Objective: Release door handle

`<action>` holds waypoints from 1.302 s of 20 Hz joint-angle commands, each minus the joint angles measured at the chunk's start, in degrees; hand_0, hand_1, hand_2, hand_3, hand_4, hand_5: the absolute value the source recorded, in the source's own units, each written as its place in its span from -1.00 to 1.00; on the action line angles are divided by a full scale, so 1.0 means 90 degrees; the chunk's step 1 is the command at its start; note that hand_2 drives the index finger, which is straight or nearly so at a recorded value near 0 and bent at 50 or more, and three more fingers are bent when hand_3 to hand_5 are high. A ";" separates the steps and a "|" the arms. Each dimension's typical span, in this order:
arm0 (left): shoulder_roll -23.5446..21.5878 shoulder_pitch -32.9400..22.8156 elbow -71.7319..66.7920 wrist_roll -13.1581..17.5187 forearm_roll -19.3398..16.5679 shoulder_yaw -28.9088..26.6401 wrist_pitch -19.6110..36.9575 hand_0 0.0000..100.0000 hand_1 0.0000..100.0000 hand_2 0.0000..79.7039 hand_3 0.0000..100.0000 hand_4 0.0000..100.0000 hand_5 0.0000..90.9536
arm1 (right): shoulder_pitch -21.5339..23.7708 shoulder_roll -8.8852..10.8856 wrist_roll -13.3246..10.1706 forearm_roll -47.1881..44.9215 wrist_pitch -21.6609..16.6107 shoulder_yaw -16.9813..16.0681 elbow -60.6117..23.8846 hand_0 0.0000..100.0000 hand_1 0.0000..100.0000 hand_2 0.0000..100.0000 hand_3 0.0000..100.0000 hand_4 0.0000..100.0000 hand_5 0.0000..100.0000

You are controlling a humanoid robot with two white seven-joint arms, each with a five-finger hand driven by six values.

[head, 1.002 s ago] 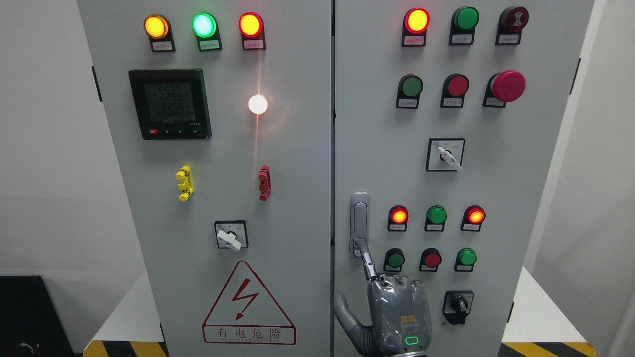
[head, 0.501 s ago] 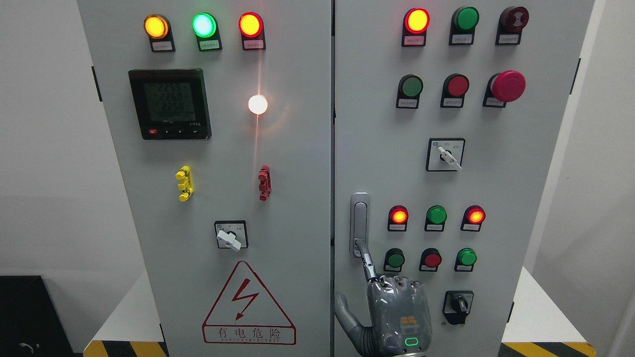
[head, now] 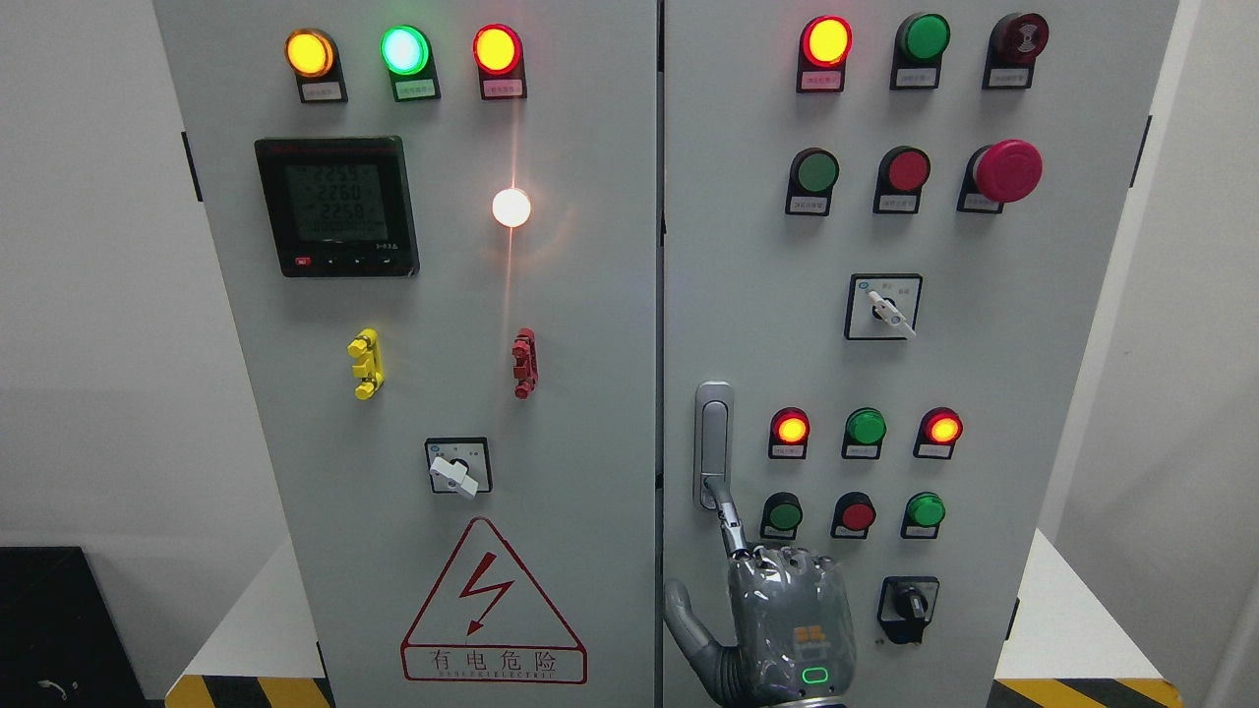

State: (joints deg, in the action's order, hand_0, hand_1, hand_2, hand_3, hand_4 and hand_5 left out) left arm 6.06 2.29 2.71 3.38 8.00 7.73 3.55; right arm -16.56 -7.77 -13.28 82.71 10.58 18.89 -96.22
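On the grey cabinet (head: 590, 393), right hand (head: 787, 629), fingers curled, index fingertip touching door handle (head: 713, 433).

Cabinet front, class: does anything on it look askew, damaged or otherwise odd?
Nothing looks damaged or askew. The one oddity is the white lamp on the left door: it glares, throwing a vertical streak. A hand extends one finger to the bottom of the door handle, other fingers curled.

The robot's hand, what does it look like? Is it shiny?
Yes. The hand is grey metal and looks glossy, as if under a clear cover. Its back has small orange marks and a glowing green oval light. The fingers are thin, jointed and metallic, and the thumb is dark grey.
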 commanded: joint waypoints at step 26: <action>0.0000 0.0000 -0.0009 0.0005 0.0000 0.0000 0.0005 -0.76 0.11 -1.00 -1.00 -1.00 -1.00 | 0.0014 -0.0006 0.0050 0.0029 0.0094 0.0000 0.0125 -0.08 -0.44 -1.00 0.99 1.00 1.00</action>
State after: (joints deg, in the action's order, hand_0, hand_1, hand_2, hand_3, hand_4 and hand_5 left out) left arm 6.06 2.29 2.70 3.38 8.00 7.73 3.56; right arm -16.48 -7.81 -12.87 82.92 11.42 18.91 -95.49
